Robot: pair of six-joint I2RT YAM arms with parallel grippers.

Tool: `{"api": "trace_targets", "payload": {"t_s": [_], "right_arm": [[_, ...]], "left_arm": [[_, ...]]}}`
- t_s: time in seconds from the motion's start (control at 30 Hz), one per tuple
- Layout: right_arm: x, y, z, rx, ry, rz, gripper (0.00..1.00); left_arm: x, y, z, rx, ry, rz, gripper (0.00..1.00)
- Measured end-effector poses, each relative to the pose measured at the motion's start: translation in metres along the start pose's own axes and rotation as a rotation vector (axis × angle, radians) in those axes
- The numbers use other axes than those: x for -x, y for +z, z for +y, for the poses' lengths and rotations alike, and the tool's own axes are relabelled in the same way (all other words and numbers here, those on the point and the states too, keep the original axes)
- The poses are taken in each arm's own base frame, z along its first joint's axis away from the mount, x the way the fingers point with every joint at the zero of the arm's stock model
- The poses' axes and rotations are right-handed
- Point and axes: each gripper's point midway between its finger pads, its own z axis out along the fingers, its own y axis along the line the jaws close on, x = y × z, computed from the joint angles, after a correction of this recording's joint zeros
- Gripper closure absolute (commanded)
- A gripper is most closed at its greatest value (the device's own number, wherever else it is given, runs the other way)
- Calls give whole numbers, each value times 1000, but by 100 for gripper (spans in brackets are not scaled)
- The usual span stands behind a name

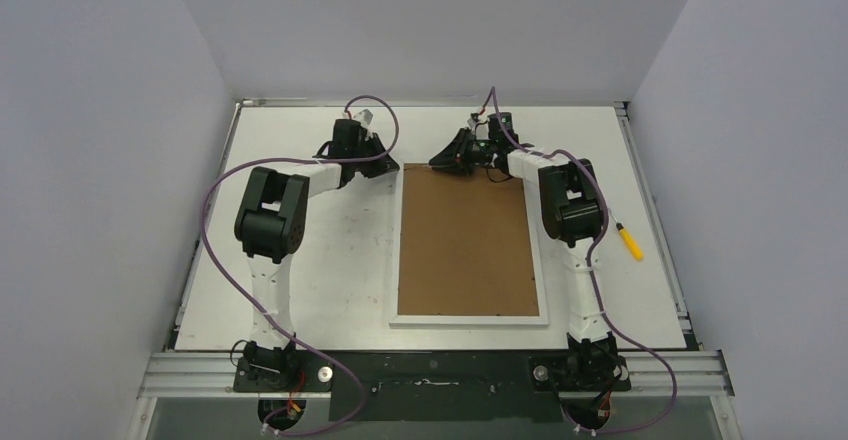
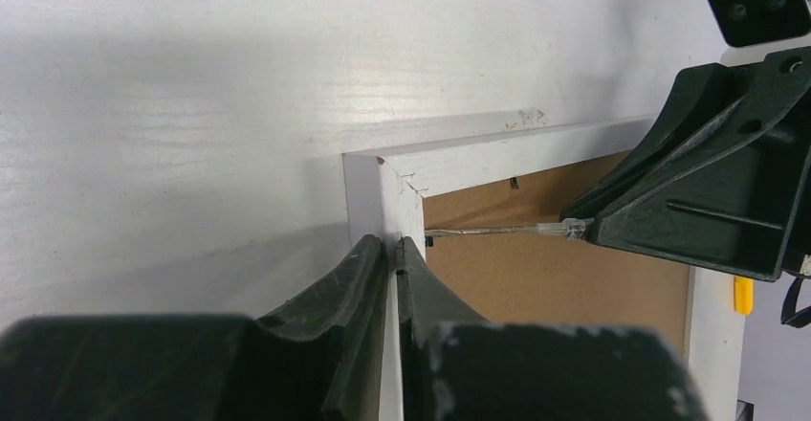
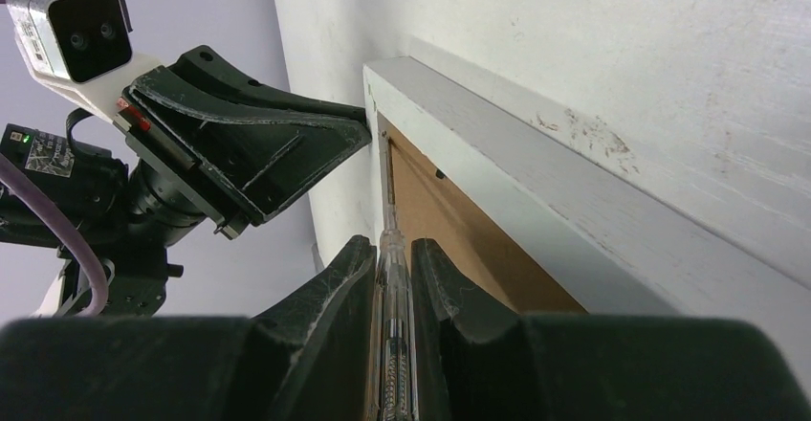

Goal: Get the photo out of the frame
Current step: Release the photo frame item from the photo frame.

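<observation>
The frame point(image 1: 468, 317) lies face down on the table, its brown backing board point(image 1: 465, 240) up inside a narrow white border. The photo is hidden under that board. My left gripper point(image 2: 394, 245) is shut, its tips resting on the white border just short of the far left corner point(image 2: 383, 167). My right gripper point(image 3: 392, 249) is shut on a clear-handled screwdriver point(image 3: 390, 282). Its thin shaft point(image 2: 497, 231) reaches along the far edge to a small black tab point(image 2: 428, 242) in that corner. In the top view only the left gripper is there, with the right one a short way to its right.
A yellow tool point(image 1: 630, 242) lies on the table right of the frame. The white table point(image 1: 320, 280) ends at grey walls on three sides. Purple cables loop over both arms.
</observation>
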Motion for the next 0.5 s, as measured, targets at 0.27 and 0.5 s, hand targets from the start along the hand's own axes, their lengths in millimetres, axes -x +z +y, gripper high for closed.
{"api": "trace_targets", "payload": {"t_s": [0.27,0.5], "right_arm": [[-3,5,0,26,20,6,95],[-3,5,0,28,28,6,95]], "left_arm": [[2,1,0,-10,-5,5,94],[2,1,0,-11,-7,5,94]]}}
